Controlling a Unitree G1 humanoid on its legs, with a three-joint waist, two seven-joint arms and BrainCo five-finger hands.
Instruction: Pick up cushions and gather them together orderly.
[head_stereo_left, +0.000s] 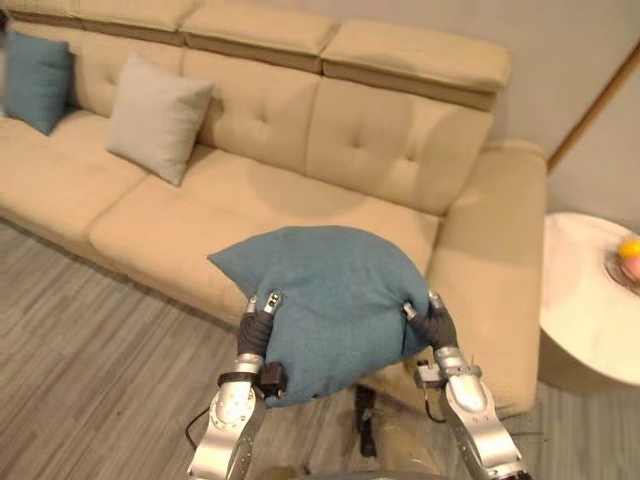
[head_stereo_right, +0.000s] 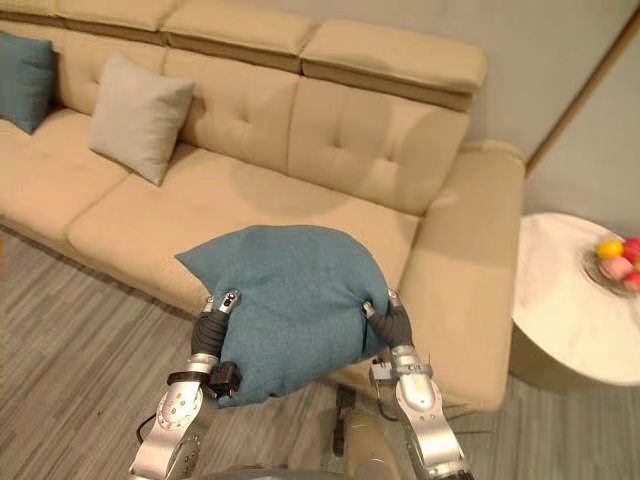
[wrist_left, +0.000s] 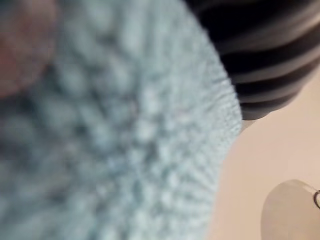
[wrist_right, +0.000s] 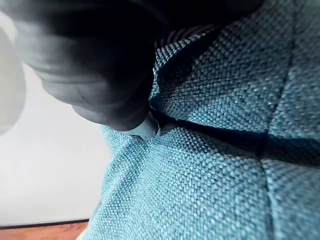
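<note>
held teal cushion (head_stereo_left: 330, 300): up off the sofa, carried between the two hands, in the near middle of the scene; it hangs over the near edge of the sofa's right seat and the floor just in front of it, one corner pointing left, its body sagging between the grips.
left hand (head_stereo_left: 256, 330): clamped on the cushion's left edge, silver-tipped fingers (head_stereo_left: 271, 298) lying over the front face and the fabric bulging round them.
right hand (head_stereo_left: 436, 325): gripping the cushion's right edge; in the right wrist view one fingertip (wrist_right: 145, 129) digs into a deep fold of the weave.
left wrist view: the teal weave sits pressed right against the hand's ribbed cover, too close to make out the fingers.
beige-grey cushion (head_stereo_left: 158, 118): on the sofa's left seat, propped tilted against the backrest, well apart from the held one.
far teal cushion (head_stereo_left: 36, 80): far left on the sofa, leaning on the backrest, near the beige-grey one but not touching it.
sofa (head_stereo_left: 300, 195): cream, tufted back, broad armrest on the right.
round table (head_stereo_left: 585, 300): white, right of the armrest, with fruit (head_stereo_left: 629, 258) in a dish at its right side.
floor (head_stereo_left: 90, 350): grey wood planks, near left.
</note>
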